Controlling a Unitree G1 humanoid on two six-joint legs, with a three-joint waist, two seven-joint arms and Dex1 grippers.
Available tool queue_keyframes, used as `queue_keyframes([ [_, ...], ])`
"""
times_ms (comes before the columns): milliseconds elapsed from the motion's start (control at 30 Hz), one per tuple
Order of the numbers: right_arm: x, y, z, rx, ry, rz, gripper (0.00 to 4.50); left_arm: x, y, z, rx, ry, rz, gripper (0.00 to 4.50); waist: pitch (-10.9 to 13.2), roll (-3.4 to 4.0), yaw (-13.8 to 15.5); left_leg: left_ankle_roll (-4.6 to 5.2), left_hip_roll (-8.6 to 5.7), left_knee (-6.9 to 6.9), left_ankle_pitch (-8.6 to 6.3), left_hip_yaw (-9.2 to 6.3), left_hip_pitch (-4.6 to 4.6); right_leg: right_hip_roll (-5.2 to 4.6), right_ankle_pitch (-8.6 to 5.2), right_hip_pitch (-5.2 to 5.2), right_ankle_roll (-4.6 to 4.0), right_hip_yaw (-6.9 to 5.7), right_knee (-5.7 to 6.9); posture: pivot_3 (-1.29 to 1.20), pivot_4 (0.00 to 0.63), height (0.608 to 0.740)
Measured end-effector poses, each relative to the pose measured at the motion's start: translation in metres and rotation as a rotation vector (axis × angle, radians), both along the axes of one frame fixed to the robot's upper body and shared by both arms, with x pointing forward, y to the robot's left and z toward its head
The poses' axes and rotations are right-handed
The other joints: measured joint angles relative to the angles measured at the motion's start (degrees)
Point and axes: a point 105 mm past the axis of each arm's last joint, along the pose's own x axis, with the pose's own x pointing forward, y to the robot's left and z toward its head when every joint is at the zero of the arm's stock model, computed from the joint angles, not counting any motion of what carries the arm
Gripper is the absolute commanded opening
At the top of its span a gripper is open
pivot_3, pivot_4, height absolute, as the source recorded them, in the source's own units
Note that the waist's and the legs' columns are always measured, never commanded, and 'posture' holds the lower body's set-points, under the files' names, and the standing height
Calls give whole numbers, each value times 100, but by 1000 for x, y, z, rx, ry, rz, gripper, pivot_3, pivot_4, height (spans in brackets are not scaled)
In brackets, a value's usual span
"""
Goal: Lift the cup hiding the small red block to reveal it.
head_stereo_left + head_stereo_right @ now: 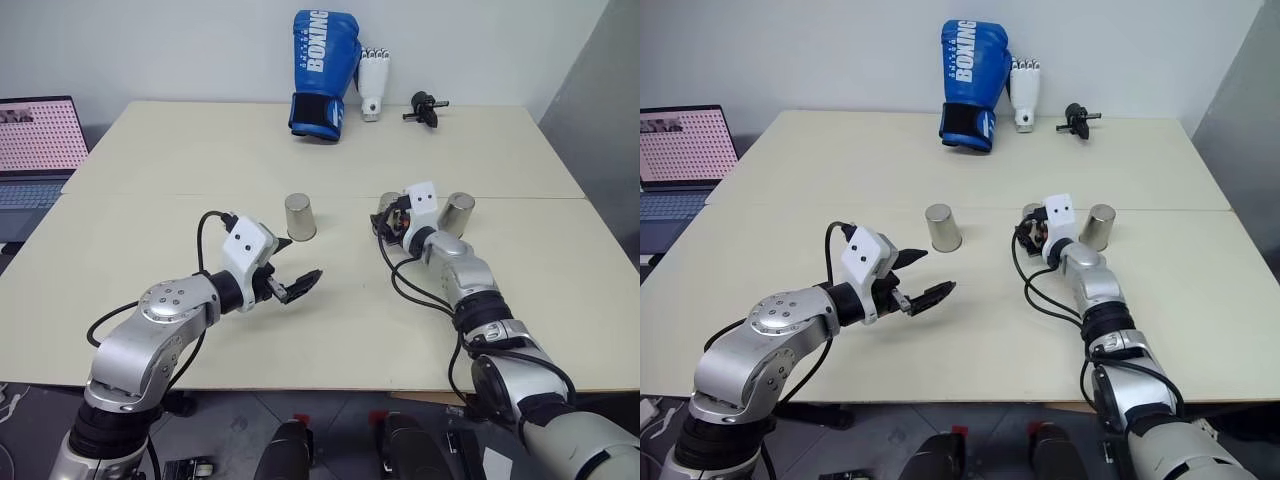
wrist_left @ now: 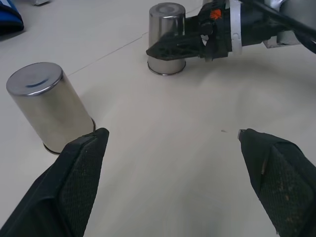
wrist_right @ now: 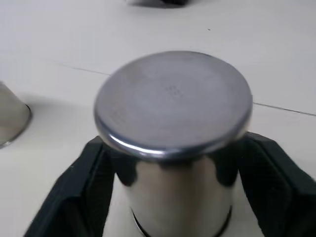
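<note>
Across the whole scene you have the big cream table [image 1: 300, 150], with a seam running side to side through its middle. Off its left edge sits a laptop [image 1: 38, 150] with a pink patterned screen. At the far edge stands a blue boxing glove [image 1: 322, 75], just beside it a small white model hand [image 1: 373, 84], and a little further right a small black part [image 1: 425, 108].

Nearer to you, three upturned metal cups stand in a row along the seam: the left cup [image 1: 300, 217], the middle cup [image 3: 173, 138] and the right cup [image 1: 457, 214], each apart from the next.

Your right gripper [image 3: 175, 197] reaches level to the middle cup. In the right wrist view its two black fingers [image 3: 79, 192] sit on either side of the cup's wall, closing on it, while the cup's rim rests on the table. From the left wrist view you can see those same fingers around that cup.

Your left gripper [image 1: 920, 285] hangs over bare table near the left cup, touching nothing, its fingers spread wide; the left wrist view shows that cup just beyond one fingertip.

You cannot tell which cup covers the small red block: all three are mouth-down on the table.
</note>
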Motion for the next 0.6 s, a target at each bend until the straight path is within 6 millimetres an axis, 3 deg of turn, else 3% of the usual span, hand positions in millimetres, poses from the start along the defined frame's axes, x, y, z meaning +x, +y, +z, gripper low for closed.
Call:
queue_keyframes([
  [167, -10, -9, 32, 57, -88, 41, 2728, 0, 2, 0, 11, -3, 5, 4500, 0, 1, 0, 0, 0, -1, 0, -2, -1, 0, 0, -1, 1, -1, 0, 0, 150, 740],
  [333, -28, -24, 68, 5, -153, 41, 2728, 0, 5, 0, 22, 0, 12, 4500, 0, 1, 6, 1, 1, 0, 0, -5, 0, 0, -2, -1, 1, -3, 2, 0, 150, 740],
  [433, -31, -34, 62, -35, -126, -6, 2728, 0, 5, -1, 22, 2, 11, 4500, 0, 0, 10, 1, 1, 1, 0, -4, 1, 0, -1, 0, 1, -3, 2, 0, 150, 740],
  [600, -30, -43, 26, -54, 1, -84, 2728, 0, 5, -1, 21, 2, 11, 4500, 0, 0, -1, 1, 2, 1, 0, -1, 2, 0, -1, 0, 1, 0, 3, 0, 150, 740],
])
